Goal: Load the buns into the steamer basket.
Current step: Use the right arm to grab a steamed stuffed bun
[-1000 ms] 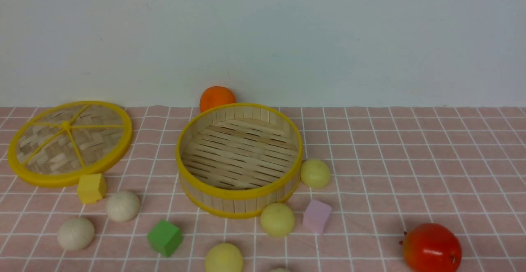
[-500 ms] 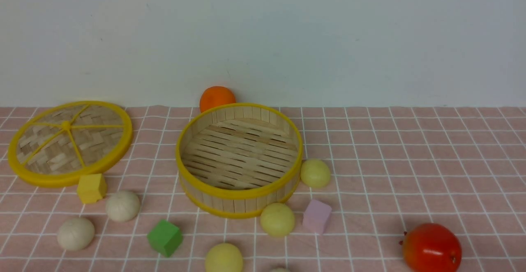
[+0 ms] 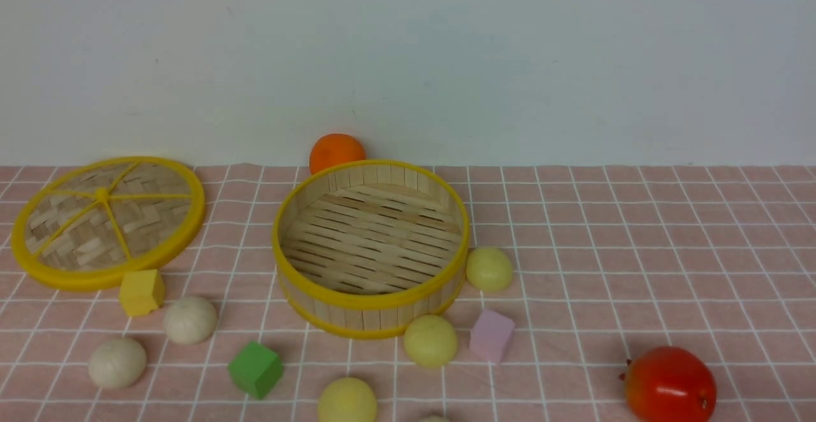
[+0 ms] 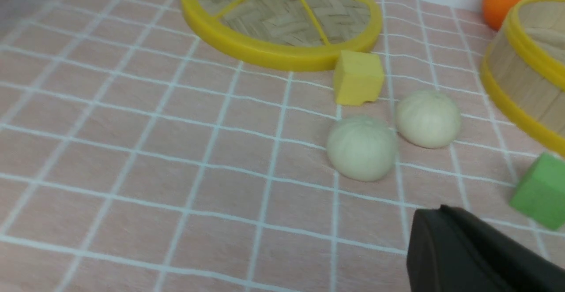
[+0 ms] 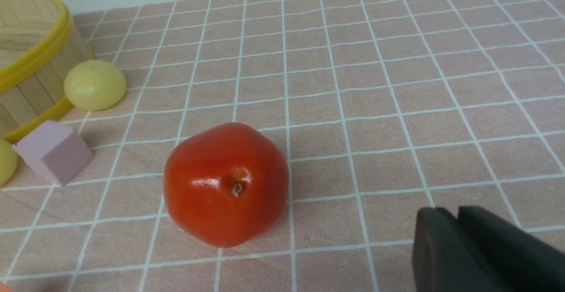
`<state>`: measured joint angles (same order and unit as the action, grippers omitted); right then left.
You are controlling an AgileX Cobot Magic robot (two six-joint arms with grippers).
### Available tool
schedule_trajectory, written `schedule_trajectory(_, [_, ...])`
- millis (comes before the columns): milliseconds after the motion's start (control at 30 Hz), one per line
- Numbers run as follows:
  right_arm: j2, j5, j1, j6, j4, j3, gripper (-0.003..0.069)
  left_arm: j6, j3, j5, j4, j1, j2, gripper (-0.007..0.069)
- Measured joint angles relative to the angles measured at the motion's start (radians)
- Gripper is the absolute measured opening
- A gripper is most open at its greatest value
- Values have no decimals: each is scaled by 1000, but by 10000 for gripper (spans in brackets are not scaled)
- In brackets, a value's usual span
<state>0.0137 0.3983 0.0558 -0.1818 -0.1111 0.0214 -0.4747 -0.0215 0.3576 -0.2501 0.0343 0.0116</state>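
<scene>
Standing empty, centre: round bamboo-slat steamer basket (image 3: 371,294) with yellow rims. Outside it lie small round pale yellow buns (image 3: 431,340), at its front and right, and cream buns (image 3: 190,320) to its left. Left gripper (image 4: 443,221), right gripper (image 5: 457,221): only dark tips visible, jaw opening cannot be told.

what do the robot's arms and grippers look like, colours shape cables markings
Little shows. No arm appears in the front view. Each wrist view catches only a matte black, smooth, round-edged tip: the left gripper and the right gripper, the right one with a thin groove down it. No cables or markings are visible.
</scene>
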Motion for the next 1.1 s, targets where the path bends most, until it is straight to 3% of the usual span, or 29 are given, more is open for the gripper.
schedule_trajectory(167, [0, -49, 0, -18, -1, 6, 106, -11, -5, -49, 16, 0, 0, 23])
schedule_trajectory(333, [0, -305, 0, -166, 3, 7, 111, -43, -8, -165, 107, 0, 0, 29])
schedule_trajectory(533, [0, -525, 0, -290, 2, 7, 118, -42, -8, -185, 110, 0, 0, 34])
schedule_trajectory(633, [0, -662, 0, -337, -1, 5, 122, -99, -8, -305, 130, 0, 0, 38])
schedule_trajectory(667, [-4, -686, 0, -377, -1, -10, 123, -151, -8, -411, 155, 0, 0, 39])
schedule_trajectory(767, [-27, -677, 0, -433, -7, -65, 125, -205, -8, -591, 184, 0, 0, 41])
schedule_trajectory(867, [-133, -584, 0, -493, -37, -279, 131, -260, 36, -737, 195, 0, -7, 41])
schedule_trajectory(967, [-266, -405, 0, -522, -70, -526, 134, -298, 172, -707, 190, 0, -68, 43])
schedule_trajectory(1100, [-468, -31, 0, -489, -88, -833, 136, -319, 396, -498, 162, 0, -199, 44])
